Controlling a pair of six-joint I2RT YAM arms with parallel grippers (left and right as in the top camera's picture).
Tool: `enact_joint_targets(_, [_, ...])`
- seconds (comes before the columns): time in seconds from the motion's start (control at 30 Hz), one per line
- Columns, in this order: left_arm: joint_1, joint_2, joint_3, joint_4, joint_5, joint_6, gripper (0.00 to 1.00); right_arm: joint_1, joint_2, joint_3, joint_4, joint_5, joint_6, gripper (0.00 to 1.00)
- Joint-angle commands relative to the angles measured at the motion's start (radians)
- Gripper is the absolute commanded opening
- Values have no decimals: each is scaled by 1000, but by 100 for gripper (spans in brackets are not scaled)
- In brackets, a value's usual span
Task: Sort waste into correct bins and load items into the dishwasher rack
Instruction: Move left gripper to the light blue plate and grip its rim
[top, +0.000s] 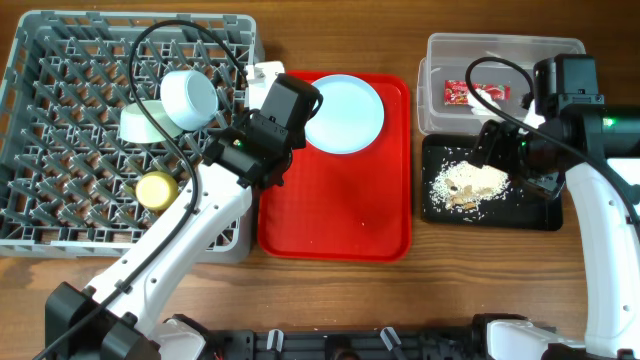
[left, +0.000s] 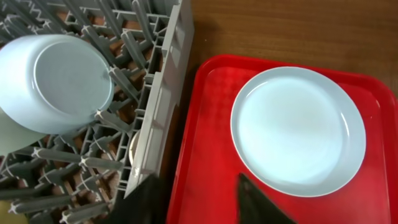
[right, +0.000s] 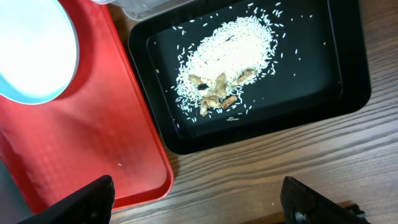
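Note:
The grey dishwasher rack (top: 60, 230) on the left holds a pale blue bowl (top: 190, 98), a pale green bowl (top: 140, 124) and a yellow-green cup (top: 157, 188). The white plate (top: 343, 113) lies at the back of the red tray (top: 335, 220). My left gripper (top: 278, 88) is open and empty over the rack's right edge and the red tray, near the plate (left: 297, 130). The red-and-white wrapper (top: 474, 92) lies in the clear tub (top: 500, 45). The rice scraps (top: 470, 182) lie in the black tray (top: 540, 215). My right gripper (top: 515, 162) is open and empty above it. I cannot make out the spoon or fork.
In the right wrist view the open fingers (right: 199, 205) frame bare wood in front of the black tray (right: 348, 93), with the red tray's corner (right: 143, 186) at left. The left wrist view shows a narrow gap between the rack wall (left: 163, 93) and the red tray's edge (left: 186, 155).

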Motion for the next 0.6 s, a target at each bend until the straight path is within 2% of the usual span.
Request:
enact_joint_targets(0.0, [-5, 11, 3, 80, 223, 209, 63, -2, -11, 0, -2, -12, -10, 86])
enact_joint_targets(0.07, [-6, 11, 10, 136, 336, 294, 65, -2, -11, 0, 1, -12, -11, 86])
enact_joint_targets(0.17, [-6, 40, 103, 126, 410, 348, 65, -2, -11, 0, 2, -12, -11, 86])
enact_joint_targets(0.3, [-11, 161, 238, 137, 452, 412, 66, -2, -11, 0, 6, -12, -19, 86])
enact_joint_targets(0.43, [-56, 297, 240, 237, 476, 436, 61, -2, -11, 0, 11, -12, -20, 87])
enact_joint_targets(0.57, [-111, 454, 240, 246, 476, 447, 61, -2, -11, 0, 18, -12, -21, 87])
